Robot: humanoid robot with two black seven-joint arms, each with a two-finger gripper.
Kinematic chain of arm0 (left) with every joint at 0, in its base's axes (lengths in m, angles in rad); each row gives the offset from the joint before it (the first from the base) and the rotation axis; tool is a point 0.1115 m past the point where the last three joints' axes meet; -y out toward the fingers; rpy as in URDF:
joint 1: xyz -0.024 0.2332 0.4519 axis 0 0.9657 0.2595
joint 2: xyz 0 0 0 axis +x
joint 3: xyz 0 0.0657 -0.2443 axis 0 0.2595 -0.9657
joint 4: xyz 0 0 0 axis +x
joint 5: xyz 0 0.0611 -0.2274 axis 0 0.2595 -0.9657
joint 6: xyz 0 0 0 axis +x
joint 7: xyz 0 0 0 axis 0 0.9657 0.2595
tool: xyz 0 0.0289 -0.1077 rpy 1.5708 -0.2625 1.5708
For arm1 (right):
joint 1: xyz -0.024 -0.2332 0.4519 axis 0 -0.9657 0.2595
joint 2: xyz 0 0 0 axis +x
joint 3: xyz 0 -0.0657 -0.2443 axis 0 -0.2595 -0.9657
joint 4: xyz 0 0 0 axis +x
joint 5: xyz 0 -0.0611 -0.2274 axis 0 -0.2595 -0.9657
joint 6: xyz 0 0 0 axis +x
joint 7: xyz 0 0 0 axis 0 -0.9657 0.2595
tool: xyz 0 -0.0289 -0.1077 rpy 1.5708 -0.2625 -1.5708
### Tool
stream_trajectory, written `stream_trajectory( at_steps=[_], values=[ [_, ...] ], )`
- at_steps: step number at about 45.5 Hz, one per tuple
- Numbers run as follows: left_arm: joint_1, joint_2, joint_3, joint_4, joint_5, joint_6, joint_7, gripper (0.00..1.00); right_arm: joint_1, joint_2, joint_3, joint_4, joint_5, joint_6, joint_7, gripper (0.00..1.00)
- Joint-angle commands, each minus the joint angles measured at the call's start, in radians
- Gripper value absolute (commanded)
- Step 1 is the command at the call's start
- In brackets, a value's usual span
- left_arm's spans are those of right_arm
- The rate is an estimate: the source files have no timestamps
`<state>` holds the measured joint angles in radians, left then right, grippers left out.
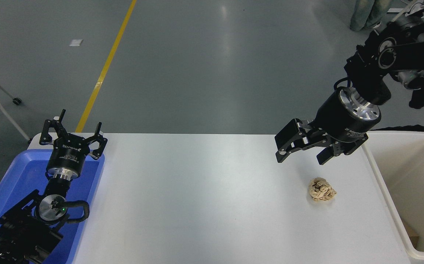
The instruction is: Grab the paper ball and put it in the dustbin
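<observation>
The paper ball (321, 189), a crumpled tan wad, lies on the white table (204, 198) at the right. My right gripper (302, 157) hangs open and empty above the table, a little up and left of the ball, fingers pointing down-left. The dustbin (380, 183), a cream-white bin with a thick rim, stands at the table's right edge, just right of the ball. My left gripper (73, 134) is parked open at the lower left, over the blue tray.
A shallow blue tray (6, 183) sits at the table's left edge under the left arm. A person's legs (366, 14) show at the top right on the grey floor. A yellow floor line (105, 66) runs beyond the table.
</observation>
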<state>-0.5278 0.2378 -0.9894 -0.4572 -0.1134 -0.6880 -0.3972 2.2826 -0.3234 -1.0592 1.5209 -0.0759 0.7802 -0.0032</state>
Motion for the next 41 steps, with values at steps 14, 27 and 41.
stream_trajectory(
  at_steps=[14,27,41],
  values=[
    [0.0,0.0,-0.002,0.0,-0.002,0.001,-0.002,1.0,-0.185,0.026,0.008,-0.116,-0.059,-0.027,-0.001,1.0],
    [0.0,0.0,-0.002,0.0,-0.002,0.001,-0.002,1.0,-0.472,0.014,0.013,-0.289,-0.31,-0.274,0.009,1.0],
    [0.0,0.0,-0.002,0.0,-0.002,0.001,-0.002,1.0,-0.793,-0.029,0.065,-0.56,-0.473,-0.394,0.011,1.0]
  ],
)
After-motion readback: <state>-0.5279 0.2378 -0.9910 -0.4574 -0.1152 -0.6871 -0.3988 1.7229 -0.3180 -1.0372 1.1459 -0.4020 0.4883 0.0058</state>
